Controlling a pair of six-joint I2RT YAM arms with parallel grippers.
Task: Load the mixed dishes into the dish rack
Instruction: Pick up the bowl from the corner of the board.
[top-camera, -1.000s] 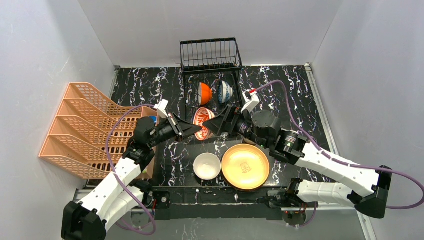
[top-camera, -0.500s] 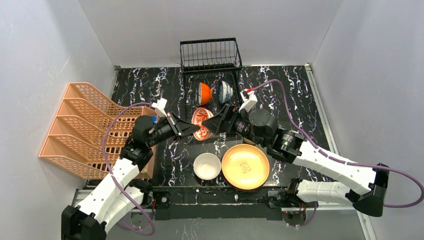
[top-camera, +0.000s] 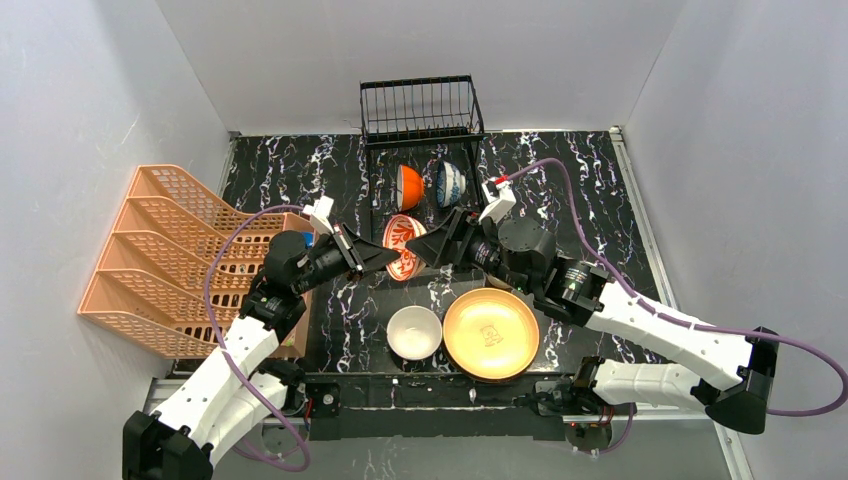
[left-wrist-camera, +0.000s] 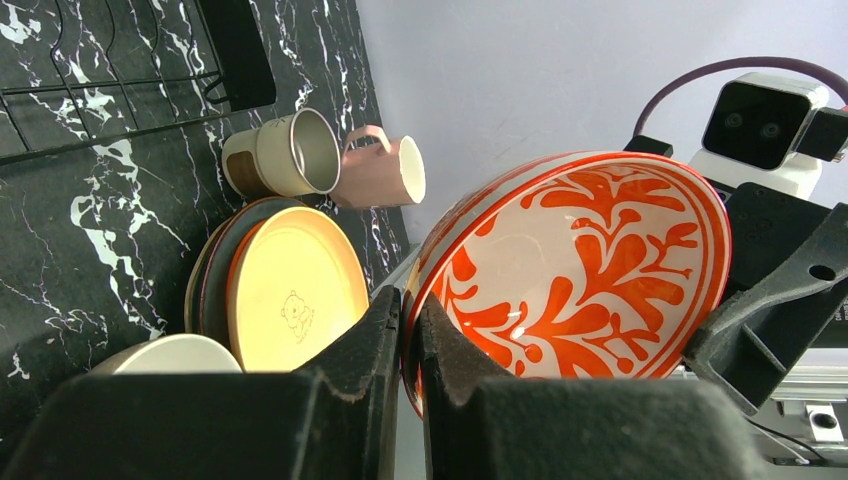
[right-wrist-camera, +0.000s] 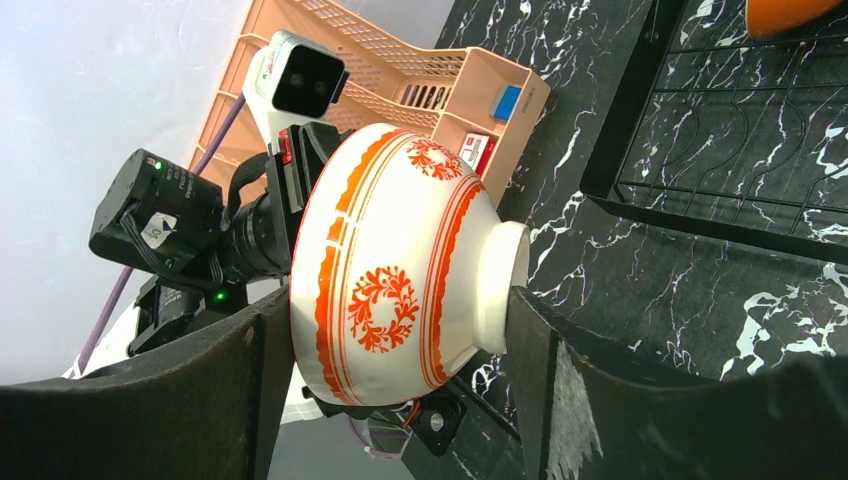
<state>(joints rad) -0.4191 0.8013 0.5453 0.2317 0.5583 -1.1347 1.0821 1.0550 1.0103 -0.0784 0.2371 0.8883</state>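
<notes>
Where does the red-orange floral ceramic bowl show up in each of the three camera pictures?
Top external: the red-orange floral ceramic bowl sits at the picture's centre.
Left wrist: the bowl is right of centre, its patterned inside showing.
Right wrist: the bowl is at centre, its outside and foot showing.
Shared landmark: the black wire dish rack, top centre, top left and top right in that order.

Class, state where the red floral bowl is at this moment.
In the top view, the red floral bowl is mid-table, gripped between the left hand and right hand, between the dish rack and the white bowl.
</notes>
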